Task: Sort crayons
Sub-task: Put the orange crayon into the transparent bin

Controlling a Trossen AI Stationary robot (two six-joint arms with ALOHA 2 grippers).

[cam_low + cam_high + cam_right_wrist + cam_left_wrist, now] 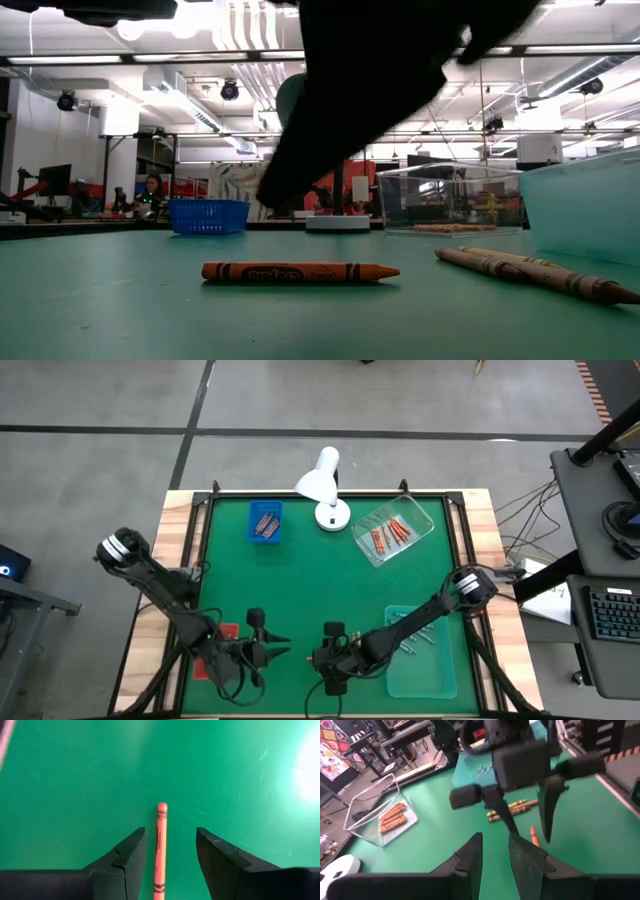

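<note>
Right pincer [169,857] poised over a lone orange crayon [160,852] at the near edge of the desk [300,590].

The right pincer's fingers stood apart, one on either side of the crayon, which lay flat on the green surface touching neither; the straddle looked like a line-up along the stick's length so the fingers could close across it. The left pincer [495,855] hung just beside it, fingers a little apart and holding nothing, apparently waiting. Most other crayons lay sorted by kind: orange-brown ones in the clear tray [418,518] and in the blue basket [265,522] at the far side, a few in the teal tray [440,670] at the right, likely the reason this stray remained to be fetched. A white lamp [322,485] stood between basket and clear tray.
</note>
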